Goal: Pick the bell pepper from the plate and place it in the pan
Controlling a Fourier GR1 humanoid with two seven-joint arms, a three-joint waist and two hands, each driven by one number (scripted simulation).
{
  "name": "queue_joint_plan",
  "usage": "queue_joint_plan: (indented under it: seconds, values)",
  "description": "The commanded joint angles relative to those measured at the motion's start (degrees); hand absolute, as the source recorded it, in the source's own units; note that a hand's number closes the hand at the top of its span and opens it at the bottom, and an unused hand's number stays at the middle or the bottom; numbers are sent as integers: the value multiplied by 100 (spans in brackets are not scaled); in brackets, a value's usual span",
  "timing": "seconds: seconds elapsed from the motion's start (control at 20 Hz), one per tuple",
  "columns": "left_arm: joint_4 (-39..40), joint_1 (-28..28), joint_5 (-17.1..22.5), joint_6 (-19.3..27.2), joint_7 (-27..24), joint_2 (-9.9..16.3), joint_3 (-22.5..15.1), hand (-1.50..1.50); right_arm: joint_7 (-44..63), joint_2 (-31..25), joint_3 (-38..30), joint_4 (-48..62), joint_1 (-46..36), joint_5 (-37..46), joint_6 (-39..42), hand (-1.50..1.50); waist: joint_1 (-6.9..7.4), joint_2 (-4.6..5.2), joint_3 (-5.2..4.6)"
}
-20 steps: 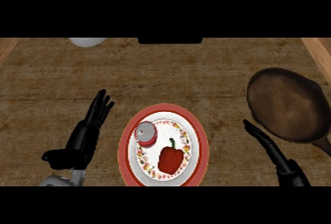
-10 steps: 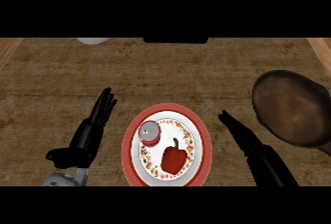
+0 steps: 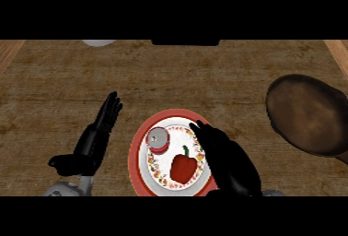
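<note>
1. The wooden counter [image 3: 170, 78] fills the view, and everything the task needs lies on it; nothing has yet been carried anywhere, so the job stands at its opening stage.

2. The dark pan [image 3: 309, 119] sits at the right edge, well apart from the plate, its handle running off toward the lower right. It holds nothing, so the placing step is entirely undone.

3. The red-rimmed plate [image 3: 139, 143] lies low in the middle, between the two arms. It carries two things, only one of which belongs to the task.

4. The right hand [image 3: 228, 159] lies over the plate's right side, fingers stretched out and pointing up and to the left, just beside the pepper. The fingers look straight and released rather than curled, though their dark mass hides the plate edge beneath, so whether a fingertip touches the pepper cannot be told.

5. The left hand [image 3: 102, 122] rests open to the left of the plate, fingers up, holding nothing.

6. The red bell pepper [image 3: 182, 167] lies on the plate's lower middle, stem pointing up, ungrasped.

7. A small round red and grey object [image 3: 158, 139] sits on the plate just above and left of the pepper; its kind is unclear.

8. What is left, by this reading: closing on the pepper, lifting it, carrying it right, and releasing it in the pan.
</note>
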Motion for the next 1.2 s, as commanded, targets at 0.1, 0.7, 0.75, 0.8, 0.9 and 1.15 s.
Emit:
queue_joint_plan:
  seconds: [0.1, 0.7, 0.75, 0.8, 0.9, 1.15]
  values:
    - [322, -223, -174, 45, 88, -271, 162, 0, 297, 640, 228, 767, -66, 297, 368, -150, -112, -4, 8]
    - [-62, 401, -464, -401, -64, -388, 413, 0, -24, 1571, 115, 1461, 378, 1258, 195, -150, -99, -11, 9]
    - [-354, 81, -527, -255, 507, -369, 512, 0, 80, 1462, -469, 1210, -7, 887, 858, -150, -101, -11, 9]
    - [-175, 304, -651, -391, 165, -473, 380, 0, -297, 1565, -179, 1562, 365, 1288, 272, -150, -103, -10, 9]
    - [-199, 339, -493, -573, 78, -410, 612, 0, -479, 1654, -637, 1850, -59, 1065, 428, -150, -89, -7, 9]
    - [-402, 938, -535, -856, -245, -338, 651, 0, -902, 1529, -788, 2100, 150, 1221, 409, -150, -75, -8, 8]
